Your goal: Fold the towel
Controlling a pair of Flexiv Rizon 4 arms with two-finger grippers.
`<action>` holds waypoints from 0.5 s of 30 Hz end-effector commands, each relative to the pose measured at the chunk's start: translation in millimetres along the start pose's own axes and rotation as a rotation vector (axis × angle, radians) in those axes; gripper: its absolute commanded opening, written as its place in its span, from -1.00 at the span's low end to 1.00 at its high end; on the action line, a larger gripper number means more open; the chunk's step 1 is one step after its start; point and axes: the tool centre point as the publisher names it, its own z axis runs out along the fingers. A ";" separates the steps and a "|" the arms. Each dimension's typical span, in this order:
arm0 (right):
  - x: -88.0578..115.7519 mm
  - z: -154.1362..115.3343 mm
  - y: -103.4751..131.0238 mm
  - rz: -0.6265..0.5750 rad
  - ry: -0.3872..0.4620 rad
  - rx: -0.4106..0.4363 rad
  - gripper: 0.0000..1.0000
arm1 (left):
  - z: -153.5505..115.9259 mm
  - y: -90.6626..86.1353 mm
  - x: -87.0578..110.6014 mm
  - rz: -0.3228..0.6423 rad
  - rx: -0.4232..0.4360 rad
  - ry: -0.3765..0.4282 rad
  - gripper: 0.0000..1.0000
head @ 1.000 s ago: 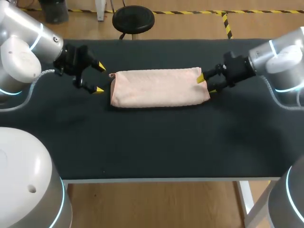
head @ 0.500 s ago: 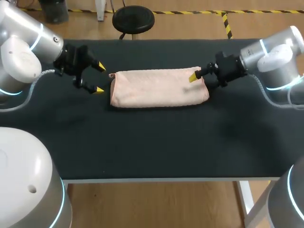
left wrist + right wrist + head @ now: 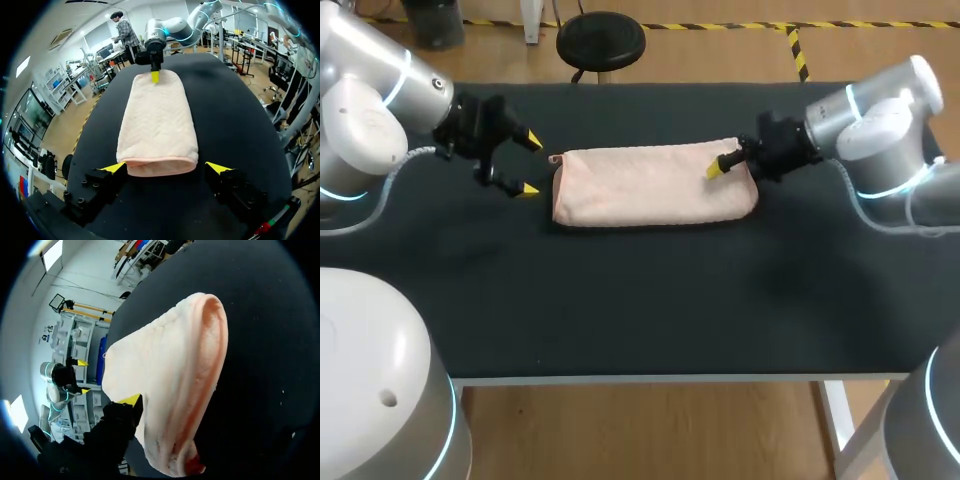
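Note:
A pale pink towel (image 3: 655, 186), folded into a long band, lies across the far middle of the black table (image 3: 640, 300). My left gripper (image 3: 530, 164) stands open just off the towel's left end, one fingertip on each side and neither touching it. In the left wrist view the towel (image 3: 157, 125) runs straight ahead of that gripper (image 3: 166, 169) to my right gripper (image 3: 155, 75) at the far end. My right gripper (image 3: 718, 168) sits over the towel's right end. In the right wrist view the towel (image 3: 170, 370) bulges up beside it (image 3: 135, 410), and its grip is hidden.
The table's front edge (image 3: 640, 378) runs along the near side, with a broad bare stretch of black top between it and the towel. Both arms come in low from the far corners.
My right gripper has slid leftward onto the towel's right end and turned a little. The left arm and the rest of the towel have stayed put.

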 end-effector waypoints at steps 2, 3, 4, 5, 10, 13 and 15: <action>26.6 9.6 3.9 0.010 -0.093 -0.025 -1.00 | 0.3 0.8 0.7 0.001 0.003 -0.002 1.00; 30.7 12.3 6.1 0.011 -0.098 -0.029 -1.00 | 0.3 0.8 0.7 0.001 0.003 -0.002 1.00; 35.8 16.5 9.1 0.014 -0.103 -0.032 -1.00 | 0.3 0.8 0.7 0.001 0.003 -0.002 1.00; 43.6 23.1 13.1 0.009 -0.109 -0.034 -1.00 | 0.3 0.8 0.7 0.001 0.003 -0.002 1.00; 75.7 53.3 29.2 0.002 -0.107 -0.042 -1.00 | 0.3 0.8 0.7 0.001 0.003 -0.002 1.00; 98.1 76.9 36.3 -0.013 -0.090 -0.032 -1.00 | 0.3 0.8 0.7 0.001 0.003 -0.002 1.00; 114.4 95.2 40.7 -0.018 -0.074 -0.027 -1.00 | 0.3 0.8 0.7 0.001 0.003 -0.002 1.00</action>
